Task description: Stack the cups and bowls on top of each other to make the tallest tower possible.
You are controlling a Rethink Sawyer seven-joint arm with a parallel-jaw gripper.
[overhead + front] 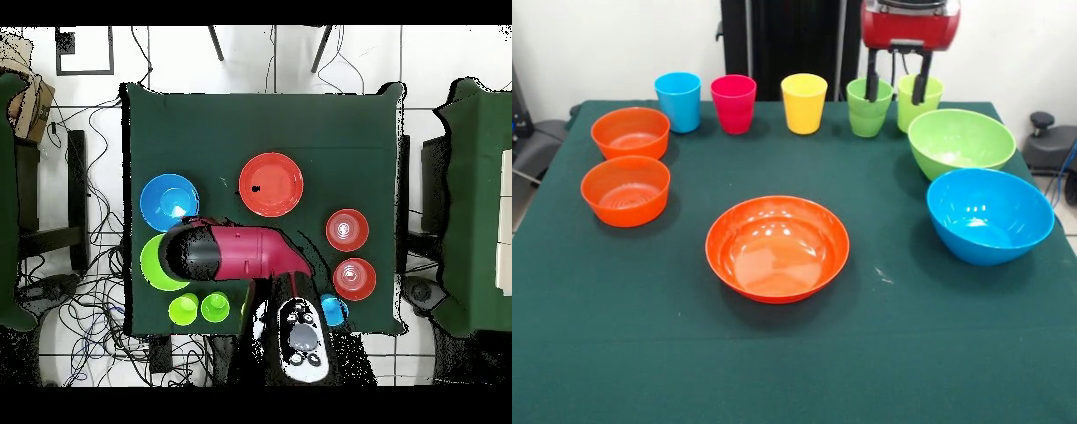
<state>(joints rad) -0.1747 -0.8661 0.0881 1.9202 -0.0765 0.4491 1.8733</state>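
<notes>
Nearest the front-view camera we find the wide orange bowl [777, 249], mouth up, alone at the table's middle. Beyond it sit two small orange bowls [626, 189] on one side and the blue bowl [990, 215] and lime bowl [960, 141] on the other. Farthest stands the row of cups [733, 103], all upright, long axes vertical. We judge them light, stiff and slippery, and best pinched across the rim wall. The gripper [895, 88] hangs parted and empty above the table beside the blue and lime bowls. No tower exists yet.
</notes>
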